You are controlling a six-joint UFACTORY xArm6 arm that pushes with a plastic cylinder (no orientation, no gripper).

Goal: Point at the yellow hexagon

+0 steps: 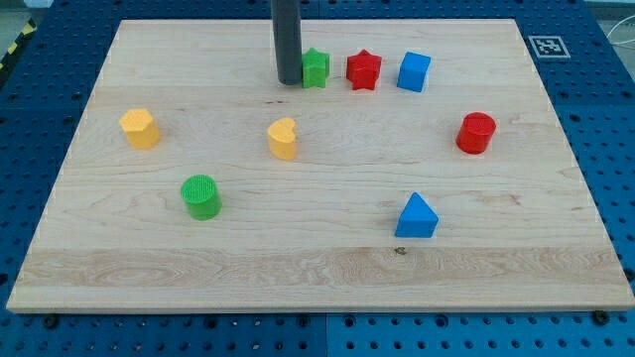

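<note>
The only part of the robot in view is the rod (288, 42), a plain straight cylinder coming down from the view's top edge. It is dark grey, close to charcoal, with a dull matte finish. A slightly lighter band runs lengthwise along its left side where light catches the curve, and the right side is darker. Its width looks even from top to bottom, with no taper that can be made out. No cables, screws, labels or markings show on its surface. My tip (289, 82) is the rod's flat, blunt lower end, the same dark grey as the rest, with a thin shadow beneath it.
</note>
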